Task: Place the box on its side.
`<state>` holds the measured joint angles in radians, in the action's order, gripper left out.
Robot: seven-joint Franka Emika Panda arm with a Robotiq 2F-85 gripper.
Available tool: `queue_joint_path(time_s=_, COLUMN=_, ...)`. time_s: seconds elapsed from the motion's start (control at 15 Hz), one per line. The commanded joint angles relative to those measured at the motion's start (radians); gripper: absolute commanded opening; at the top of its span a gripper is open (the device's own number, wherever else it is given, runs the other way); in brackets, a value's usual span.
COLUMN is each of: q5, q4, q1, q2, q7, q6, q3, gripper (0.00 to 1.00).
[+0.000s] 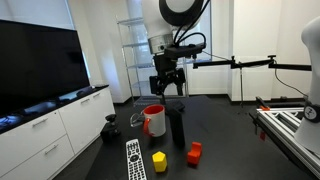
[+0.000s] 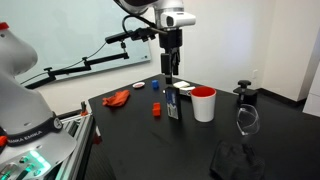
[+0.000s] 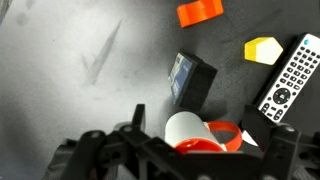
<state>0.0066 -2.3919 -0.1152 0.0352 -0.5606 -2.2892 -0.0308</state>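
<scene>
The box (image 1: 176,128) stands upright, long axis vertical, well in from every edge of the surface (image 1: 215,152), just beside the mug (image 1: 153,120). The hand (image 1: 167,88), fingers spread, hangs almost directly above the box, clear of its top.

Wrist view: remote (image 3: 293,80) cut off at rt edge, mug (image 3: 195,130) btm hidden behind gripper (image 3: 182,160) (dark, blurry).

The slim, long matte box (image 1: 176,128) was black, its printed broad face bluish grey in the wrist view. The ceramic mug (image 1: 154,120) was white with red at the rim. One small block (image 1: 195,153) was orange-red, another block (image 1: 159,160) yellow. The flat remote control (image 1: 134,159) was pale grey with dark buttons, on a black tabletop (image 2: 130,140).
</scene>
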Motion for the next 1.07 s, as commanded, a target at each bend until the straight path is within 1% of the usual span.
queue_joint_path(time_s=0.0, q5=-0.032, q4=-0.013, q1=0.033, q2=-0.023, q7=-0.033, q6=-0.035, q3=0.017, gripper=1.0)
queue_joint_path(time_s=0.33, q5=-0.05, q4=-0.017, q1=0.069, q2=-0.098, q7=-0.064, q6=-0.099, q3=0.028, gripper=1.0)
queue_joint_path(time_s=0.4, q5=-0.059, q4=-0.014, q1=0.074, q2=-0.111, q7=-0.072, q6=-0.109, q3=0.031, gripper=0.86)
queue_joint_path(time_s=0.47, q5=-0.072, q4=-0.013, q1=0.08, q2=-0.118, q7=-0.082, q6=-0.119, q3=0.036, gripper=0.74)
queue_joint_path(time_s=0.53, q5=-0.086, q4=-0.018, q1=0.086, q2=-0.12, q7=-0.093, q6=-0.134, q3=0.042, gripper=0.67)
queue_joint_path(time_s=0.6, q5=-0.094, q4=-0.021, q1=0.092, q2=-0.121, q7=-0.099, q6=-0.14, q3=0.047, gripper=0.58)
queue_joint_path(time_s=0.67, q5=-0.116, q4=-0.024, q1=0.098, q2=-0.119, q7=-0.115, q6=-0.15, q3=0.052, gripper=0.51)
queue_joint_path(time_s=0.87, q5=-0.174, q4=-0.028, q1=0.111, q2=-0.117, q7=-0.155, q6=-0.153, q3=0.059, gripper=0.27)
queue_joint_path(time_s=1.0, q5=-0.205, q4=-0.027, q1=0.119, q2=-0.117, q7=-0.178, q6=-0.149, q3=0.062, gripper=0.13)
